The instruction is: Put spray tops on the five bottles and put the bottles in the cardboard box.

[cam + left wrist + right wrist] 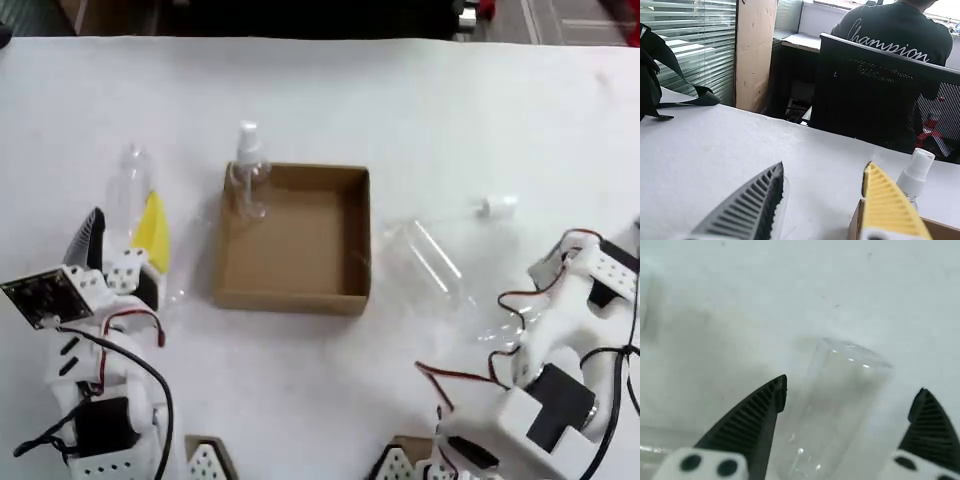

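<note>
A cardboard box [290, 290] sits mid-table. One clear bottle with a white spray top [248, 170] stands in its far left corner, and it also shows past the yellow finger [916, 172]. My left gripper [122, 215] is open left of the box, its grey and yellow fingers on either side of a capless clear bottle [128, 180]. In its wrist view the left gripper [824, 170] has a clear edge beside the grey finger. My right gripper [852, 386] is open, straddling a clear bottle [842, 410]. Another clear bottle [432, 262] lies right of the box.
A loose white spray top [495, 206] lies on the table beyond the right arm [560, 350]. A black bag [655, 70] rests at the table's far left. Behind the table stands a black chair [875, 95] with a person seated in it.
</note>
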Motion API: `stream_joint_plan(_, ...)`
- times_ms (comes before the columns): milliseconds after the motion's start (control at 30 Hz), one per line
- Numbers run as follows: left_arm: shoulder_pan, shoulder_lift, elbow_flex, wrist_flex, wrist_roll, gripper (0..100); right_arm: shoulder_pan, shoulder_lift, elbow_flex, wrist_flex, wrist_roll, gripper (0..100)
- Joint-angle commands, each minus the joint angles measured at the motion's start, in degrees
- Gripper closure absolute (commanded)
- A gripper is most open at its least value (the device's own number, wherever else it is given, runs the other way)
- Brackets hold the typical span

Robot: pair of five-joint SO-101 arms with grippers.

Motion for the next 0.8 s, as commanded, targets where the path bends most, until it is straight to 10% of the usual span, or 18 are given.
stream_joint_plan(0,0.6,-0.4,-0.4,-1.3,0.3,76,-0.9,-6.5,-8.4,8.4,8.0,65.4)
stream_joint_plan(267,0.6,-0.4,-0.4,-1.3,0.3,76,-1.3,-24.5,-32.5,27.0,25.3,65.4)
stream_joint_plan(467,0.6,-0.4,-0.4,-1.4,0.3,76,-15.0,-35.2,-24.0,41.5,83.0,65.4)
stream_joint_plan(767,0.6,-0.4,-0.4,-1.3,0.3,76,-16.8,-53.1,5.0,35.2,92.5,65.5)
